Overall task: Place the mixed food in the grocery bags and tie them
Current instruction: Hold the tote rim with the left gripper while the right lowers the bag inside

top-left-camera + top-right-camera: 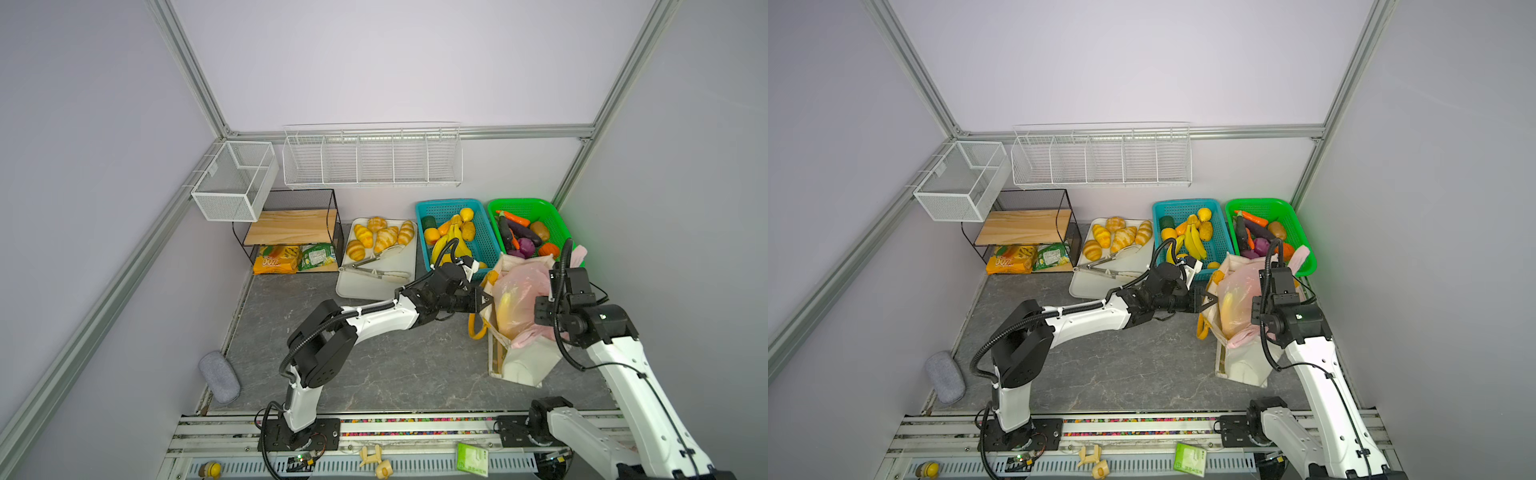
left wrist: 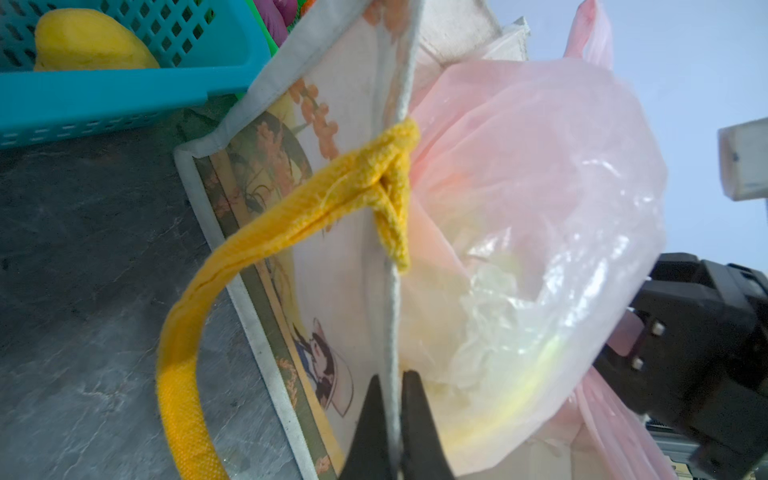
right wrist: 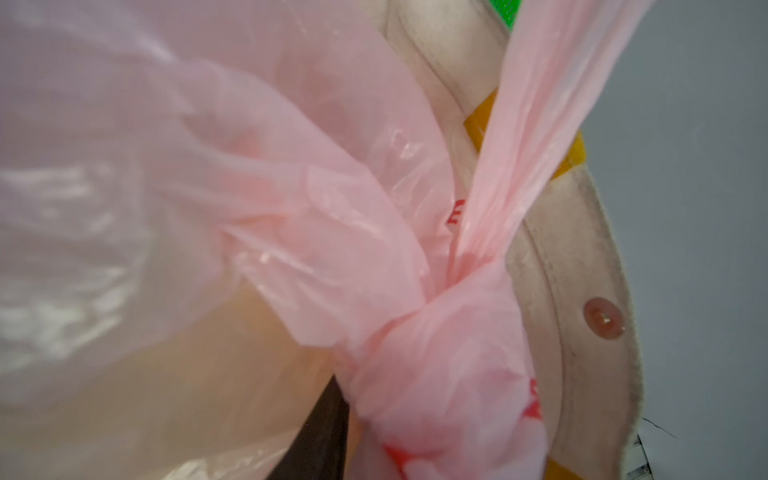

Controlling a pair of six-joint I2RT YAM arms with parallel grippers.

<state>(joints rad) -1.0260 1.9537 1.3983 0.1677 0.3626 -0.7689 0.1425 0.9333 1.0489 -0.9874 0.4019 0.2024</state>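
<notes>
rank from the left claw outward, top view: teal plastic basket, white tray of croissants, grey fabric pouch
1. Teal plastic basket, just behind the left claw, which pinches the cream canvas tote.
2. White tray of croissants, further left.
3. Grey fabric pouch, far left, front.

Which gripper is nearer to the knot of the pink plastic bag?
Right. The right gripper sits just before the knot. The left gripper is shut on the canvas tote rim, on the far side of the pink bag from the knot.
</notes>
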